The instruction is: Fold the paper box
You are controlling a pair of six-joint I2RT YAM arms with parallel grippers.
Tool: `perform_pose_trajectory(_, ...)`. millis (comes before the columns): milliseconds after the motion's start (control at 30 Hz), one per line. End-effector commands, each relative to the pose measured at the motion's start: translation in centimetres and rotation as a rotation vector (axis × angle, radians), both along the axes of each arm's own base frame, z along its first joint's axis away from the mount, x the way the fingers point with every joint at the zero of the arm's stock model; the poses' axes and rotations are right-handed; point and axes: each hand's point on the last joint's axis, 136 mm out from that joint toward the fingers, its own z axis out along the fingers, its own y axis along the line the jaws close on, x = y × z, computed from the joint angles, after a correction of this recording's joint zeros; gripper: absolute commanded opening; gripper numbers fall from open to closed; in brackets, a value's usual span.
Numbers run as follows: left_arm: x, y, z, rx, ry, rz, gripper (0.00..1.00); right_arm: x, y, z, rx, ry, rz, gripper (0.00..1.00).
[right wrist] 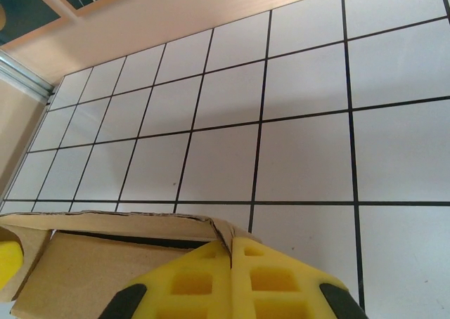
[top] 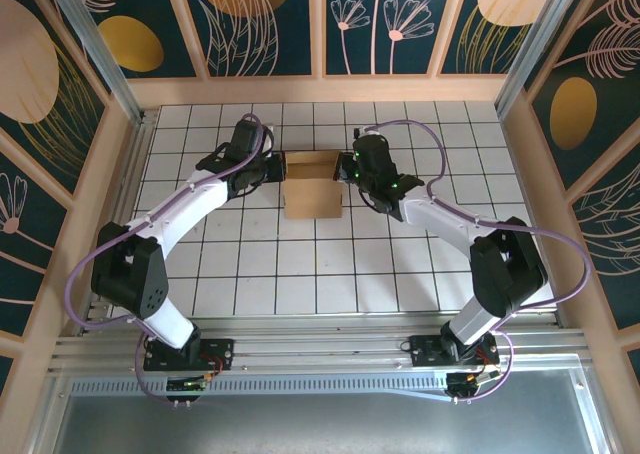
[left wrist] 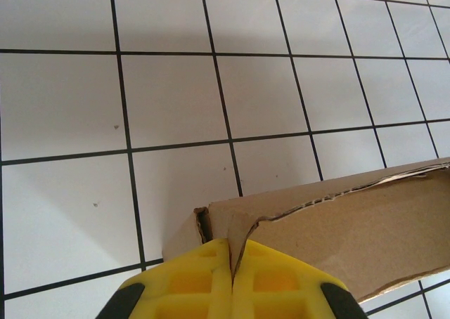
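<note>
paper box (top: 312,186) tight in left fingers (left wrist: 186,282) and right fingers (right wrist: 275,285)

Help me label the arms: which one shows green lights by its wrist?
The right arm, its right gripper shut on the paper box; the left arm shows none.

Top external: fixed high behind the arm bases (top: 185,359), facing steeply down, distant. The whole tiled table (top: 300,274) is in frame, with the bases along the bottom and painted wall panels (top: 270,14) across the top. Left wrist: very close and low, facing out over the left gripper (left wrist: 230,252) at bottom centre, paper box (left wrist: 351,242) at lower right. Right wrist: very close, oblique, right gripper (right wrist: 230,243) at bottom centre, box at lower left, wooden wall (right wrist: 176,10) at upper left. Shared by all three: the paper box and the white tiles beside it.
</note>
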Motion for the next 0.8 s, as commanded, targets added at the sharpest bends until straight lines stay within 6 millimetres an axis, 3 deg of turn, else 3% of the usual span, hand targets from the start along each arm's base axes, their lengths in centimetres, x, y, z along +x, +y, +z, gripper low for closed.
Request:
perform_pose_trajectory(0,-1.1,-0.5,-0.2,-0.021,0.027,-0.008,0.00,-1.4,0.0,-3.8,-0.032,0.105,-0.004,0.00)
perform_pose_trajectory(300,-1.5,-0.7,-0.1,-0.018,0.025,-0.023,0.00,-2.5,-1.0,-6.3,-0.122,0.107,-0.003,0.00)
perform_pose_trajectory(767,-1.7,-1.1,-0.3,-0.039,0.029,-0.005,0.00,-3.7,-0.3,-6.6,-0.183,0.064,0.023,0.00)
